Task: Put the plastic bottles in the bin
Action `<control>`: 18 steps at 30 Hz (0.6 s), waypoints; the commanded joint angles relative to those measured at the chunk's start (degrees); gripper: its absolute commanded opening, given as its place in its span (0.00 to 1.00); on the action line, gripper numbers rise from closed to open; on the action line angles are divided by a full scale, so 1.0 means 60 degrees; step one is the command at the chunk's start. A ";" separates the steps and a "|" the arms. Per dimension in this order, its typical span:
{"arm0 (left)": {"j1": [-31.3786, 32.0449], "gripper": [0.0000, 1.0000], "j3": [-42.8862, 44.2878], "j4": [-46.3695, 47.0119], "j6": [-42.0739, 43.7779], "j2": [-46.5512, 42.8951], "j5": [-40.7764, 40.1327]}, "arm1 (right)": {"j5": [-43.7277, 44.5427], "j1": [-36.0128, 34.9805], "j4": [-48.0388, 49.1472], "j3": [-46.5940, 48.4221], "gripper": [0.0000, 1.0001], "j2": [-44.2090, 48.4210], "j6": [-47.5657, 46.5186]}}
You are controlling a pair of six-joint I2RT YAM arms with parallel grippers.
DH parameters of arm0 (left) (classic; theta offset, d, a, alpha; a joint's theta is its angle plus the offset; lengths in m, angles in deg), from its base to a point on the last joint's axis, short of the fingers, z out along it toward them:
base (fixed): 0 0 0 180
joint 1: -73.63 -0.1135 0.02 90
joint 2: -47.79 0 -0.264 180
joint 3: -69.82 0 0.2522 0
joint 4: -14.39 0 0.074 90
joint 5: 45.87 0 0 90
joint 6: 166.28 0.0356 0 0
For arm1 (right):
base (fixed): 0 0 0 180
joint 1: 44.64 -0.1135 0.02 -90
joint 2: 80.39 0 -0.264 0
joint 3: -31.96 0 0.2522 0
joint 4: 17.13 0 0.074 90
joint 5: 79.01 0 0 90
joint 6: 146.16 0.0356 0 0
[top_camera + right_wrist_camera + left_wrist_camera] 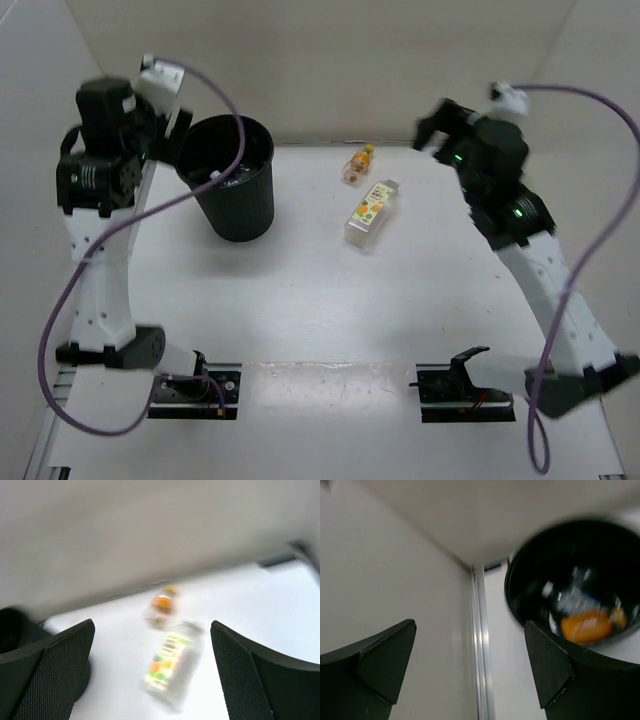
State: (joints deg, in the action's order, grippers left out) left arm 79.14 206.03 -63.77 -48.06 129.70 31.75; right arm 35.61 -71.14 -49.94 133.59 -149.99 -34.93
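left claw [470, 647] being held released, empty, beside bin [530, 570] | right claw [152, 650] being held released, empty, raised over worktop [300, 320] | bin being kept upright, rear left; blurred orange bottle [585, 626] being seen inside | small orange bottle [359, 164] and white-and-orange labelled bottle [371, 212] being left lying on worktop, near each other, right of bin

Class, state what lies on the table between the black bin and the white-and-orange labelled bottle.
Nothing: in the top view, that stretch of table between the bin and the labelled bottle is bare. The orange bottle lies farther back.
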 commanded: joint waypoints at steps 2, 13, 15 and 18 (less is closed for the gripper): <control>0.2659 1.00 0.2738 -0.1092 0.0582 0.2298 -0.1479 | 0.0849 0.1119 -0.1761 -0.3332 1.00 0.1636 0.1250; 0.5804 1.00 0.2849 0.3555 -0.2929 0.6510 0.3173 | 0.0569 0.1780 -0.4572 -0.5563 1.00 0.4173 0.2392; 0.6081 1.00 0.3291 0.3789 -0.3471 0.7219 0.3907 | 0.0569 0.1780 -0.5158 -0.5812 1.00 0.4582 0.2743; 0.6345 1.00 0.2928 0.4302 -0.3665 0.7939 0.4158 | 0.0744 0.1780 -0.5642 -0.6119 1.00 0.5183 0.2964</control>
State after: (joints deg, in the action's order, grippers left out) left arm 115.82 222.01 -42.15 -64.19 178.28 49.34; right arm 39.13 -60.71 -78.37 98.34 -121.29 -20.33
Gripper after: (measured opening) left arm 0.999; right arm 0.995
